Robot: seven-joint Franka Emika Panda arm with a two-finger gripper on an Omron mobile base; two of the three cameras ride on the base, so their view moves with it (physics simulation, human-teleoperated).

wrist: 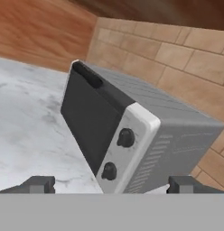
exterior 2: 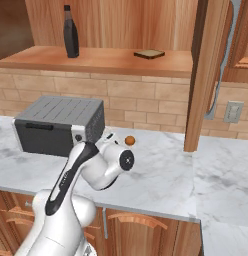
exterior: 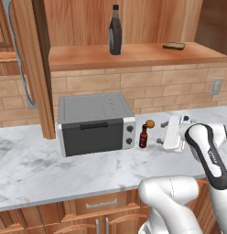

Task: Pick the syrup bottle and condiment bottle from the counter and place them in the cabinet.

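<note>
The syrup bottle (exterior: 115, 31) stands upright on the wooden shelf of the cabinet (exterior: 88, 57), at top centre of the left base view and upper left of the right base view (exterior 2: 71, 34). A small flat brown thing (exterior: 174, 45) lies further along the same shelf, well apart from the bottle. The condiment bottle (exterior: 143, 136) is upright on the counter (exterior: 51, 169), at the middle of the left base view, just beside the knob end of the grey toaster oven (exterior: 94, 123). A small orange ball (exterior: 150, 123) sits just behind it, near the brick wall, and shows again at the middle of the right base view (exterior 2: 129, 141). The gripper (exterior: 161, 132) is low over the counter at middle right of the left base view, near the red bottle and apart from it, holding nothing. In the hand view the two finger tips (wrist: 39, 184) rise at the bottom corners, far apart, so the pincer is wide, and between them the toaster oven (wrist: 132, 135) sits tilted in the frame, its dark door at the left and its two black knobs on the pale end panel near the centre. The marble counter (wrist: 28, 131) fills the left of that view and the brick wall (wrist: 186, 63) the upper right. A wall outlet (exterior: 216, 86) shows at the right edge of the left base view.
</note>
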